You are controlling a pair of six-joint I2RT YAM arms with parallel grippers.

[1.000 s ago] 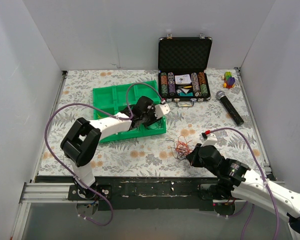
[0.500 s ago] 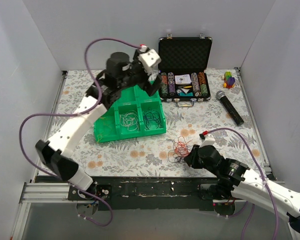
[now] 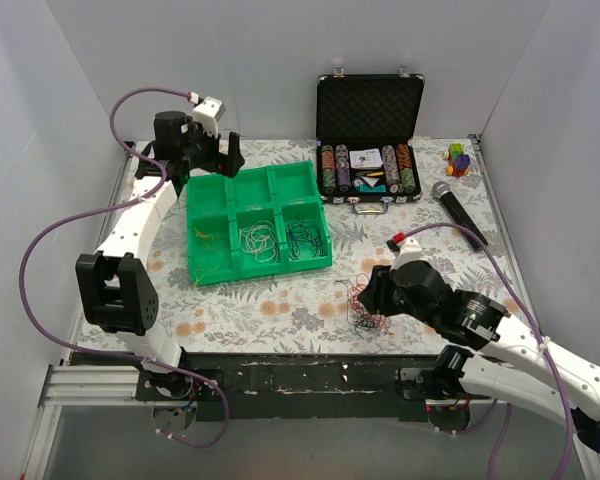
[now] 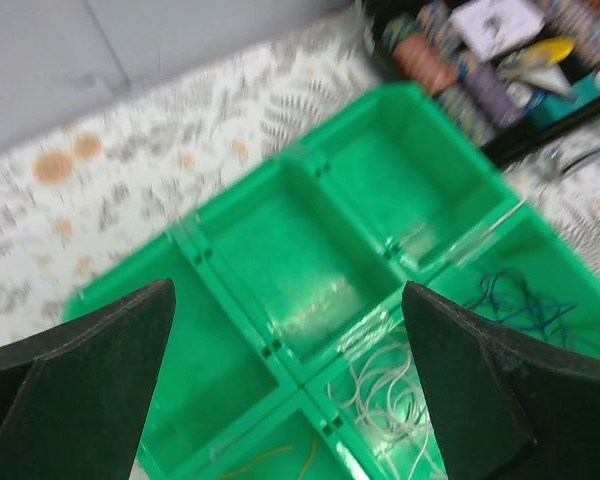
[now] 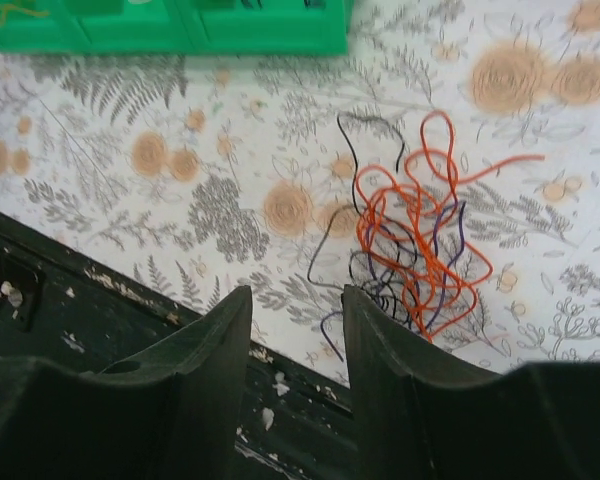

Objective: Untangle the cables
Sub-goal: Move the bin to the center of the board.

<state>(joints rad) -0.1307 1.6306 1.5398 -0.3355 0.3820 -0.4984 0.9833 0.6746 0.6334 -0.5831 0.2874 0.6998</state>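
Note:
A tangle of thin cables (image 3: pixel 361 308) in orange-red, black and purple lies on the flowered table near its front edge; in the right wrist view the tangle (image 5: pixel 420 250) sits just right of my fingers. My right gripper (image 3: pixel 366 293) (image 5: pixel 297 295) hangs over the tangle, open, with nothing between its fingers. Sorted cables lie in the green tray (image 3: pixel 250 178): white ones (image 3: pixel 256 240) (image 4: pixel 400 390), blue ones (image 3: pixel 305 236) (image 4: pixel 520 300), and an orange-yellow one (image 3: pixel 205 240) (image 4: pixel 270 460). My left gripper (image 3: pixel 218 156) (image 4: pixel 288 290) is raised above the tray's far left corner, wide open and empty.
An open black case of poker chips (image 3: pixel 370 140) stands at the back right. A microphone (image 3: pixel 460 215) and a small colourful toy (image 3: pixel 459 158) lie to the right. The table's dark front rail (image 5: pixel 70 330) runs just below the tangle. White walls enclose three sides.
The left arm rose from the tray's front right compartment, swung back to the far left and opened. The right gripper opened off the tangle and lifted slightly.

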